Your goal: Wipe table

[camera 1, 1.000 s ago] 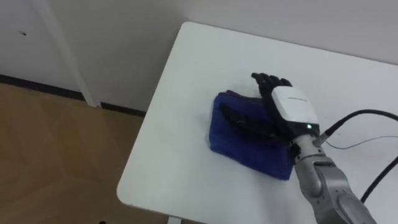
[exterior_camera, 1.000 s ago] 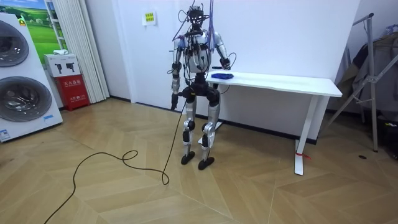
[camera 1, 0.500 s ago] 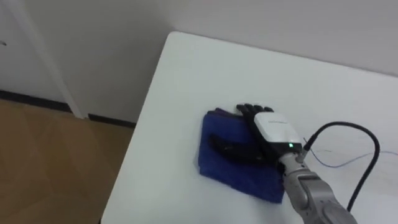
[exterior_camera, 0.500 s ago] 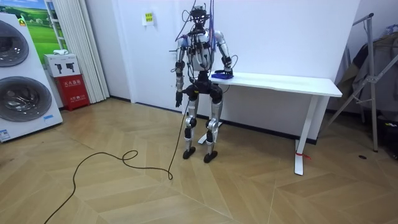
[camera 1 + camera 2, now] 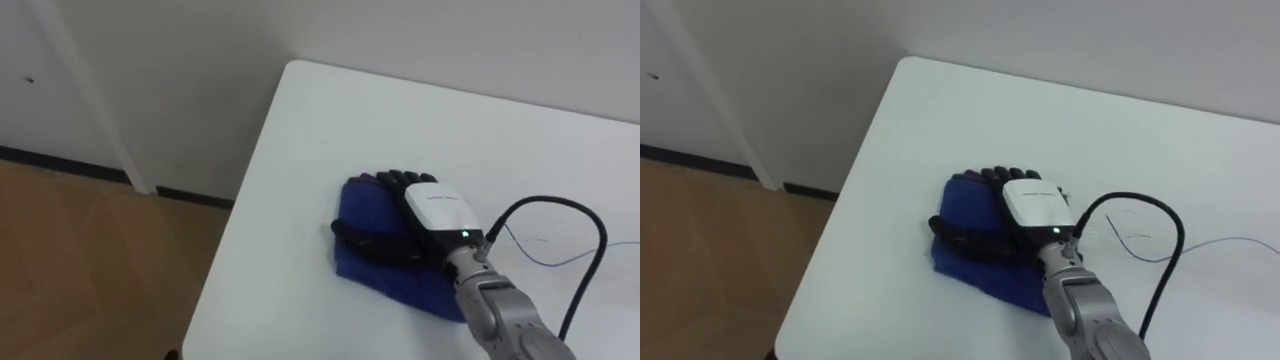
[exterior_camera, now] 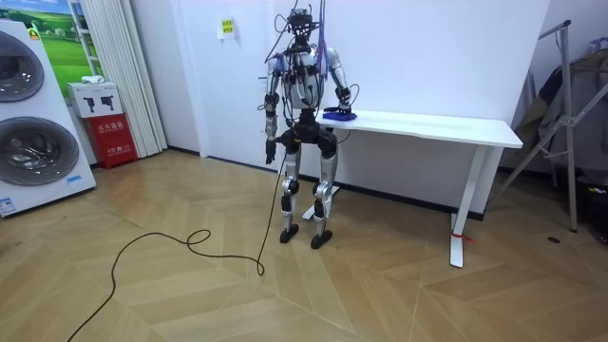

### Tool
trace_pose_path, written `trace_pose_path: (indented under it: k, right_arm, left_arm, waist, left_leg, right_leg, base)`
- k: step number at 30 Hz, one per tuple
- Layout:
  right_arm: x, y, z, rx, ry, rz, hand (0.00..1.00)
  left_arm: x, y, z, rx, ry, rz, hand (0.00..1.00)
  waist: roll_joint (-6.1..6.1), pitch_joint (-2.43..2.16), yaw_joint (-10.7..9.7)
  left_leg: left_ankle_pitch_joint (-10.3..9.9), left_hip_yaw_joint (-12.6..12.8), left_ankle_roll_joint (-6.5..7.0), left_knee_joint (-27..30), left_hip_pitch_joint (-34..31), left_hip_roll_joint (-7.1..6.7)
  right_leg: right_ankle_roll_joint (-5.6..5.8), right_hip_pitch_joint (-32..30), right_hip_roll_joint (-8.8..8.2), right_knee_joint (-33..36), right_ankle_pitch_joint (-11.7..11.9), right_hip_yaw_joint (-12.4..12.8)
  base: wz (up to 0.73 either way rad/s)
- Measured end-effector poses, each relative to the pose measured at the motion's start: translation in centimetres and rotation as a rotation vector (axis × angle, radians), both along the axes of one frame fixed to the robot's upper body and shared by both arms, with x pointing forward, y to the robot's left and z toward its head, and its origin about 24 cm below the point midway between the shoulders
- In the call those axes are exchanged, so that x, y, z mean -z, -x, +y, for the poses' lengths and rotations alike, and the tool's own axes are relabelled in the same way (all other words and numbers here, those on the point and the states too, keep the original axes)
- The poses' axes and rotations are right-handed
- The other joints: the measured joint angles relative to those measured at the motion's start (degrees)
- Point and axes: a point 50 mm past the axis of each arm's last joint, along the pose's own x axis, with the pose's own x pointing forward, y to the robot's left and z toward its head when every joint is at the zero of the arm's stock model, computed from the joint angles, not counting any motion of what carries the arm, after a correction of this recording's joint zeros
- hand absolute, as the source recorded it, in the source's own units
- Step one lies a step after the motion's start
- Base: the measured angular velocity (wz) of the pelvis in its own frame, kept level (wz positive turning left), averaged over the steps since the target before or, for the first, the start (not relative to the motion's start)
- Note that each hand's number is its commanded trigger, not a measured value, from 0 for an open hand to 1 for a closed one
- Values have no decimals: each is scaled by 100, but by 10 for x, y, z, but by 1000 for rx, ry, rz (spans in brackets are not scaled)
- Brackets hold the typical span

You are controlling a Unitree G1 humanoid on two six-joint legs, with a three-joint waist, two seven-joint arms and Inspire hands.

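- The right hand (image 5: 432, 208) lies flat on the blue cloth (image 5: 360, 205), fingers straight and spread, thumb out toward 9 o'clock. It presses the cloth and does not clutch it.
- The cloth sits on the white worktop (image 5: 330, 120), near the edge at its 9 o'clock end.
- Even palm pressure should make the cloth slide with the hand instead of bunching.
- Most bare surface lies toward 12 and 3 o'clock, so strokes are best aimed there. They should stop short of the 9 o'clock edge, where the cloth could slip off.
- The left hand (image 6: 270, 149) hangs by the robot's hip; it is open.
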Motion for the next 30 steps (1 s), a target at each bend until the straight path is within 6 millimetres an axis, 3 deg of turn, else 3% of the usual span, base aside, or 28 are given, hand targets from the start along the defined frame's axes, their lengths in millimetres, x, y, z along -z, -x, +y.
trace_pose_path:
  k: [8,21,30]
  right_arm:
    - [-11,8,0,-6,-22,-95,0]
    - [-13,14,-1,-9,-45,-126,0]
    - [-4,31,-19,67,-44,-118,0]
  left_arm:
    - [2,3,-4,-2,22,8,0]
    - [1,0,-4,-7,54,2,0]
    - [2,6,-5,-8,72,17,0]
  waist:
    - [59,-53,-25]
    - [47,-65,-1]
    - [56,-61,-109]
  left_leg:
    - [0,-6,0,20,9,8]
    - [0,55,1,16,1,9]
    - [-1,96,2,18,5,7]
  right_leg:
    - [0,-10,6,67,0,5]
    - [0,-61,10,88,-1,74]
    - [0,-75,4,92,-1,76]
  base:
    - [0]
    - [-2]
    - [-2]
